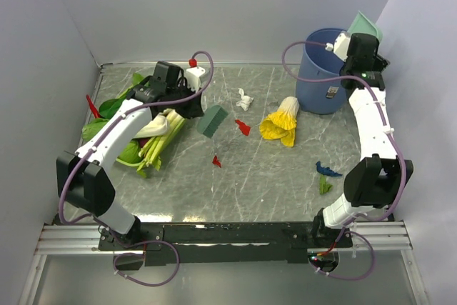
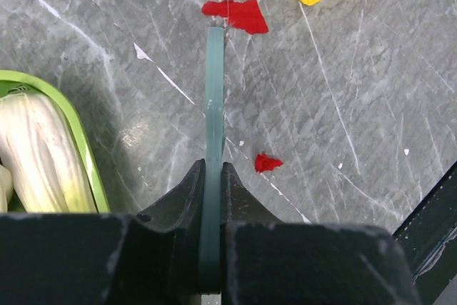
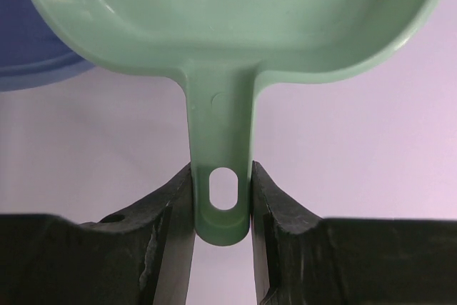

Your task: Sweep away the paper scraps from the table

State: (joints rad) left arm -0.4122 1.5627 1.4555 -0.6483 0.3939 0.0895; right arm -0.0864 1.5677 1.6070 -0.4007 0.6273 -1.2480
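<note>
Paper scraps (image 1: 243, 128) dot the table's (image 1: 285, 183) middle and right edge, so we clamp the sweeper raised above the table in our left gripper (image 2: 213, 176) to push them, and pinch the dustpan (image 3: 214, 19) by its handle in our right gripper (image 3: 223, 176) above the bin (image 1: 318, 83).

The light is bright, soft and even in all three views, and it falls from above. The glossy grey-green marble-patterned bench (image 1: 271, 176) shows pale glare toward 6 o'clock in the overhead view. Shadows are faint. The black left hand (image 2: 213, 176) and the black right hand (image 3: 221, 176) are blurred at 6 o'clock. The pale green plastic dustpan (image 3: 228, 26) looks slightly soft.
</note>
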